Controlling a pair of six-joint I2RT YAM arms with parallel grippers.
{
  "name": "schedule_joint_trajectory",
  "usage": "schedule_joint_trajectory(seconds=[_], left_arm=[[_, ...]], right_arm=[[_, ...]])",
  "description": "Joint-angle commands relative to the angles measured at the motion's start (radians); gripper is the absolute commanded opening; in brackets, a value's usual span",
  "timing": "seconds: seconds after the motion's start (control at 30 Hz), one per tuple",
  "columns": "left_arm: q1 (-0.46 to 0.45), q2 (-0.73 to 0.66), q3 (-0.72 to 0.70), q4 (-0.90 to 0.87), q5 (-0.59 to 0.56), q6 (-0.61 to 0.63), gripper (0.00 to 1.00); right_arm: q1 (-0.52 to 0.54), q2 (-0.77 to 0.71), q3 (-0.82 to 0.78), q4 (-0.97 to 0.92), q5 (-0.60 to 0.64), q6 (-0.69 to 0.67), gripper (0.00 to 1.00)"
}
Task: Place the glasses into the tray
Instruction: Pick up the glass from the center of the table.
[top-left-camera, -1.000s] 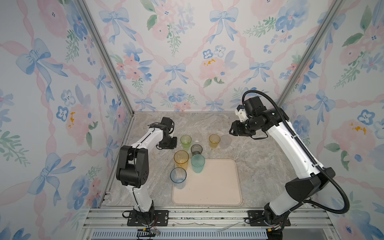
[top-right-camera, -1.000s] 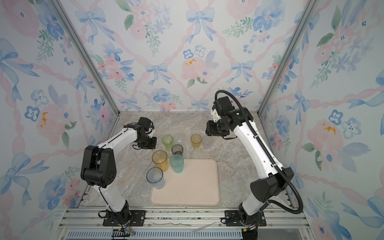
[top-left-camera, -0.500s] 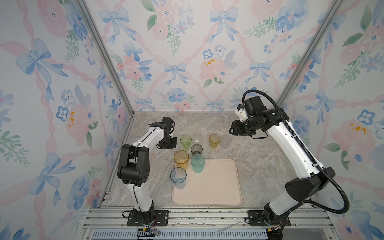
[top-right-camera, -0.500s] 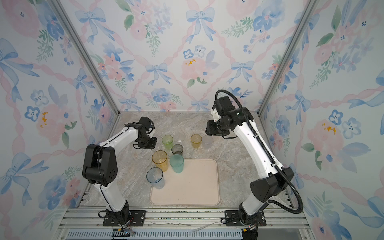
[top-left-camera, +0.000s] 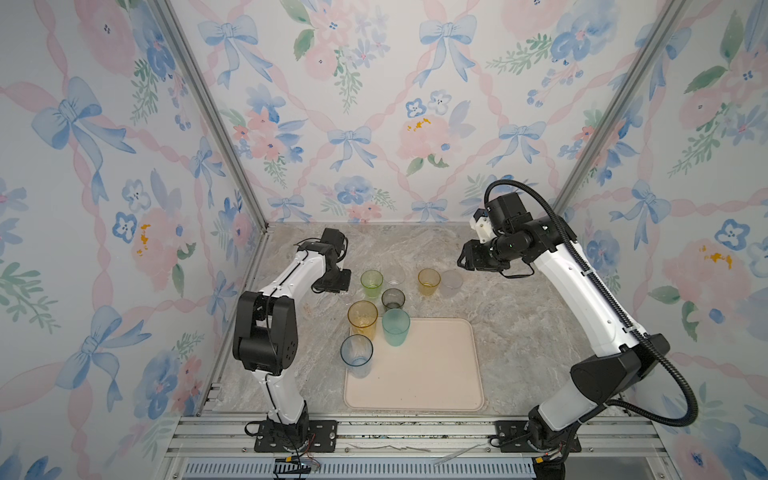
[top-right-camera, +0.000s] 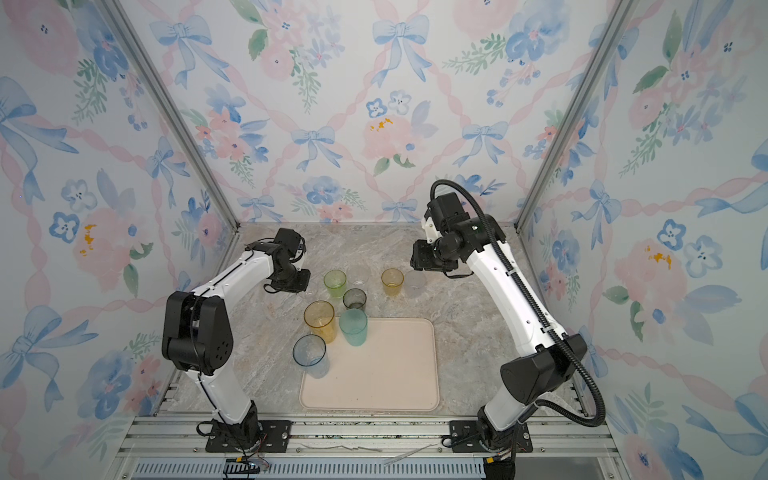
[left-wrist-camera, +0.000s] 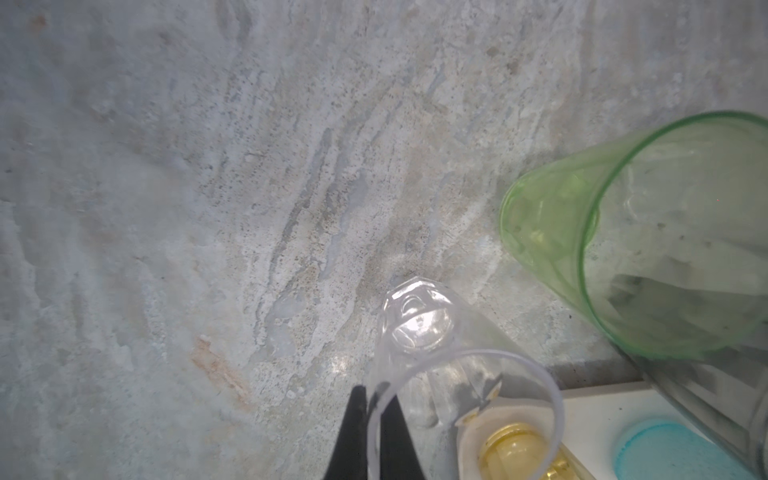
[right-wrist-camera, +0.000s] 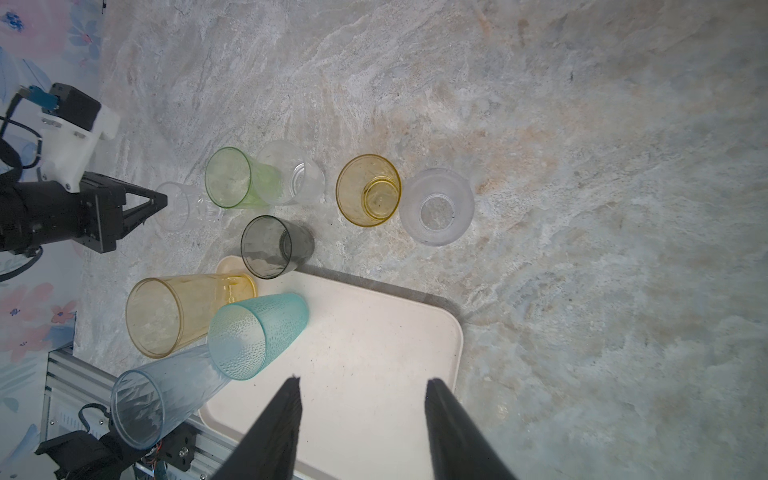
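The left claw (left-wrist-camera: 374, 395) is pinching the rim of a small clear plastic tumbler (left-wrist-camera: 419, 328); the right claw (right-wrist-camera: 363, 379) is hovering with jaws parted.

The small clear faceted plastic tumbler (left-wrist-camera: 419, 328) pinched in the left gripper (left-wrist-camera: 374, 399) is glossy, catching glare; the lime green translucent plastic tumbler (left-wrist-camera: 623, 232) just beside it looks smooth. Ahead of the right gripper (right-wrist-camera: 363, 379), the wide beige-pink plastic tray (right-wrist-camera: 374, 353) is matt, the tall teal plastic tumbler (right-wrist-camera: 257, 332) pebbled, the mottled stone-look tabletop (left-wrist-camera: 208, 166) dull.
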Motion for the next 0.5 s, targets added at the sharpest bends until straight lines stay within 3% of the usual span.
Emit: schedule_joint_trajectory(seconds=[0.0, 0.23, 0.47], left_arm=[[0.019, -0.081, 0.044, -0.033, -0.041, 0.023, 0.03], [0.035, -0.172, 0.086, -0.064, -0.039, 0.029, 0.03], [0.003, -0.262, 0.187, -0.110, 0.035, 0.008, 0.02]], right_arm=[[0.003, -0.016, -0.013, 0.011, -0.005, 0.018, 0.51], [0.028, -0.028, -0.017, 0.014, 0.011, 0.022, 0.51], [0.031, -0.066, -0.031, 0.017, 0.054, 0.032, 0.51]])
